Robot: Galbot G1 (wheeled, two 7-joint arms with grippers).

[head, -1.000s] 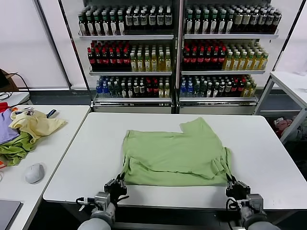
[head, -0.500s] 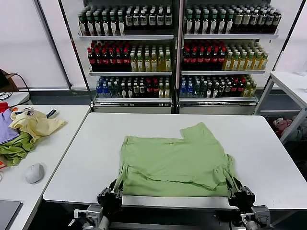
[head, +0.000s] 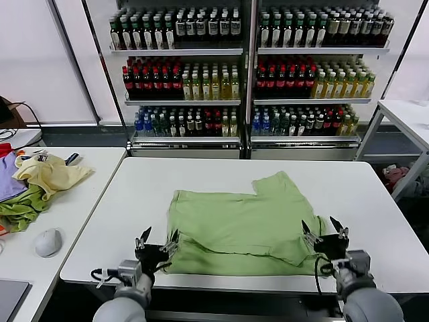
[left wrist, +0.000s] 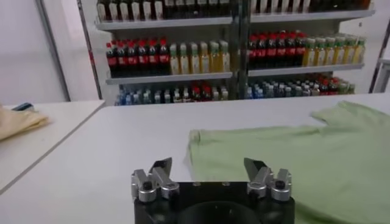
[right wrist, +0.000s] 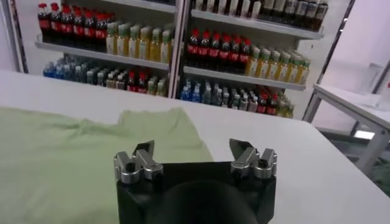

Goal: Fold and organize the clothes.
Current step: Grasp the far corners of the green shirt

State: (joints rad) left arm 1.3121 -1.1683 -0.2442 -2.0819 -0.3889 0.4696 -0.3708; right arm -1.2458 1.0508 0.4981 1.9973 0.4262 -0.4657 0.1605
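The light green shirt (head: 241, 225) lies flat on the white table (head: 141, 181), folded over on itself, with one sleeve (head: 278, 182) sticking out at the back right. It also shows in the left wrist view (left wrist: 317, 152) and the right wrist view (right wrist: 67, 146). My left gripper (head: 156, 238) is open and empty at the shirt's near left corner. My right gripper (head: 324, 230) is open and empty at the near right corner. Both hold nothing in their wrist views: left gripper (left wrist: 210, 170), right gripper (right wrist: 194, 152).
A side table (head: 80, 201) on the left holds a pale yellow garment (head: 50, 176), a purple one (head: 8, 178), a darker green one (head: 20, 208) and a grey mouse (head: 48, 242). Shelves of bottles (head: 248, 67) stand behind. Another white table (head: 409, 117) is at far right.
Both grippers held the shirt's near edge and drew it toward the table's front edge. Now both have let go, opened and risen; the shirt lies still.
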